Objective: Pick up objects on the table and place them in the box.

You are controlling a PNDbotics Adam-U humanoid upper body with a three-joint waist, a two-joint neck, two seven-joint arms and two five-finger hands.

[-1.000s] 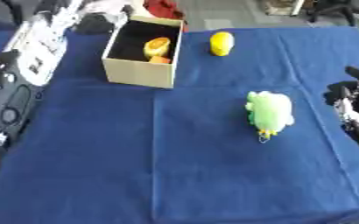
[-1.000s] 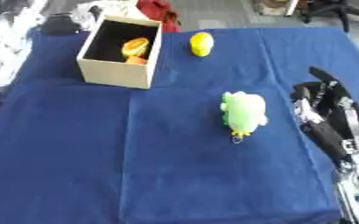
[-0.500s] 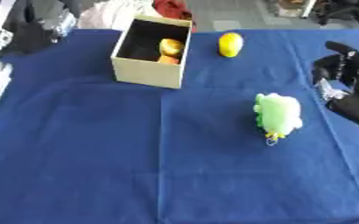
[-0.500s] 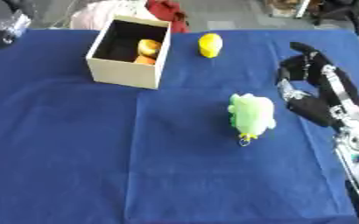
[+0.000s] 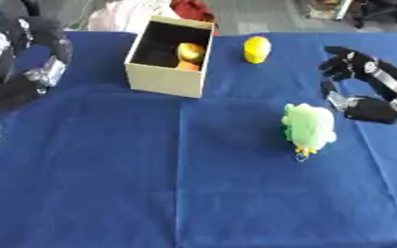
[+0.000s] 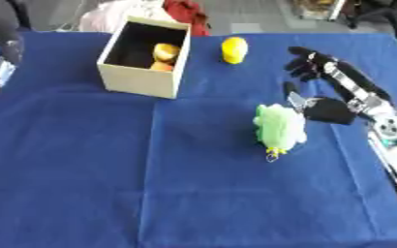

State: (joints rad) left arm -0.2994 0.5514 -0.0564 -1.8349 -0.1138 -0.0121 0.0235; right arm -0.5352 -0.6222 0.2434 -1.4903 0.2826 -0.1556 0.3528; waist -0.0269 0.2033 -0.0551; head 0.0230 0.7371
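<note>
A green plush toy (image 5: 309,128) with a small key ring lies on the blue tablecloth (image 5: 193,184), right of centre. My right hand (image 6: 333,85) hangs open just right of it, fingers spread and pointing away, thumb near the toy's upper edge, not touching. A yellow rounded object (image 5: 256,49) sits near the far edge. The open cardboard box (image 5: 168,58) stands at far left of centre and holds an orange-yellow object (image 5: 189,52). My left hand (image 5: 32,58) shows at the left edge, beside the box; its fingers are blurred.
Red and pale cloth items (image 5: 189,8) lie beyond the table behind the box. A black chair base (image 5: 380,9) stands at far right. The cloth's near half carries nothing.
My right hand has moved in from the right edge toward the plush toy and farther up the table. The camera has shifted, so the whole scene sits differently.
</note>
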